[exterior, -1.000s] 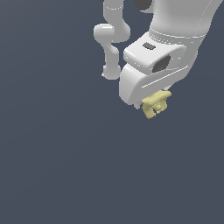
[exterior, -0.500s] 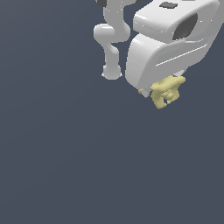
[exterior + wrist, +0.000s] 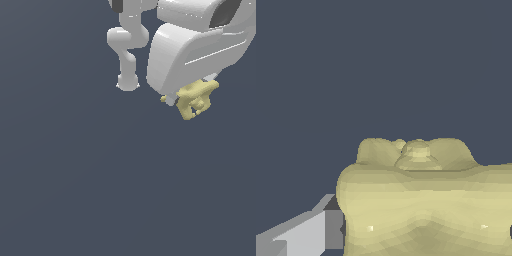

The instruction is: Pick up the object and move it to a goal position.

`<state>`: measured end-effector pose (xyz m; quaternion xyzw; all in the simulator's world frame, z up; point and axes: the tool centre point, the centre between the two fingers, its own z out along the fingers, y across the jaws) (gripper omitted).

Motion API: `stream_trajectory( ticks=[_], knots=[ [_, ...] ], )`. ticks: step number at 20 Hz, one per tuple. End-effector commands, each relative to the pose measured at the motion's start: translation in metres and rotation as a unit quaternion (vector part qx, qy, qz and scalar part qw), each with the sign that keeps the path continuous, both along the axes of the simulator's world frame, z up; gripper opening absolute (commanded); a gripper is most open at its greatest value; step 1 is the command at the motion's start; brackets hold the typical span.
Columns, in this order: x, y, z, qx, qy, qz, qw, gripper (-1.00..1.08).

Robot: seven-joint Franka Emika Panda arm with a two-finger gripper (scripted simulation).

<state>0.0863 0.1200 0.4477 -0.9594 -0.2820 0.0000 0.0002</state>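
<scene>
The object (image 3: 194,99) is a small pale yellow lumpy block hanging under the white hand of the arm, near the upper part of the exterior view's right. My gripper (image 3: 186,97) is shut on the object; the big white hand hides most of its fingers. In the wrist view the object (image 3: 426,200) fills the lower middle and right close to the camera, and one grey finger (image 3: 301,235) shows beside it. The object is lifted off the dark floor.
The arm's white links (image 3: 127,45) rise at the back of the exterior view. A plain dark grey-blue floor (image 3: 75,190) fills everything else.
The hand with the object has risen and moved toward the exterior view's right, and looks larger. The object stays held in the gripper.
</scene>
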Motion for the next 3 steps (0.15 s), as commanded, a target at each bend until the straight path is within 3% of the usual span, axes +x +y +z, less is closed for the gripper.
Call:
stream_trajectory(
  ticks=[1, 3],
  knots=[
    [0.0003, 0.0002, 0.0016, 0.000, 0.000, 0.000, 1.0000, -1.00],
    [0.0004, 0.0003, 0.0018, 0.000, 0.000, 0.000, 1.0000, -1.00]
  ],
)
